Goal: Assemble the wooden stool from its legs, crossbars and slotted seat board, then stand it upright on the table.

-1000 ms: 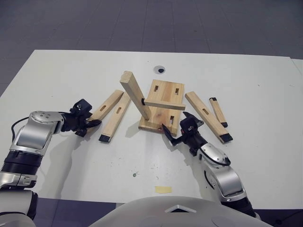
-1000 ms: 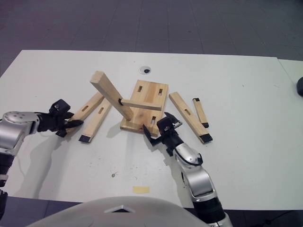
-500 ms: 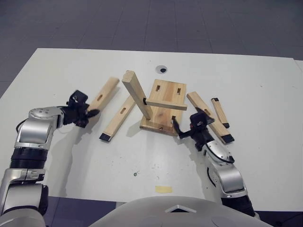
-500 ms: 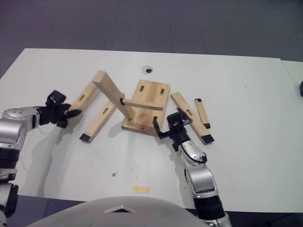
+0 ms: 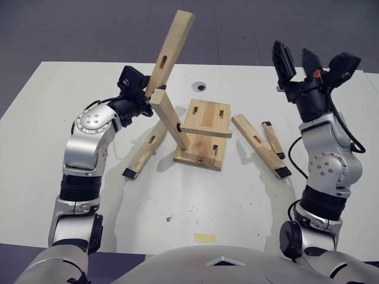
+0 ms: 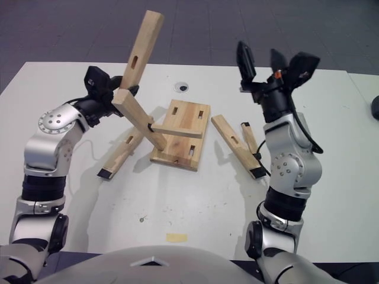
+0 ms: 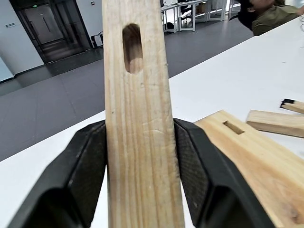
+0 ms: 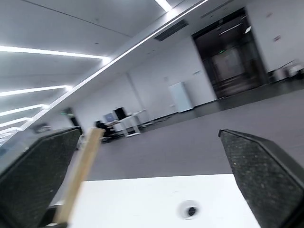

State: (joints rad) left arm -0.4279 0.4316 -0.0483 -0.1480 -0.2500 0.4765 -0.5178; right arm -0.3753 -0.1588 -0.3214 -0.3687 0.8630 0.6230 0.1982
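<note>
Your seat board (image 5: 204,152) lies flat mid-table, an upright leg (image 5: 170,118) and a crossbar (image 5: 206,131) slotted in, loose legs (image 5: 259,145) alongside. Your left gripper (image 5: 143,90) clamps another leg (image 5: 170,50) above it; your right gripper (image 5: 312,59), held high, gapes wide

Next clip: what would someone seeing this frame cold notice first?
The left gripper holds a wooden leg tilted high in the air, left of the seat board. The right gripper is up high on the right, open and empty. The seat board lies mid-table, with a second leg slanting up from it and a crossbar joined on.
</note>
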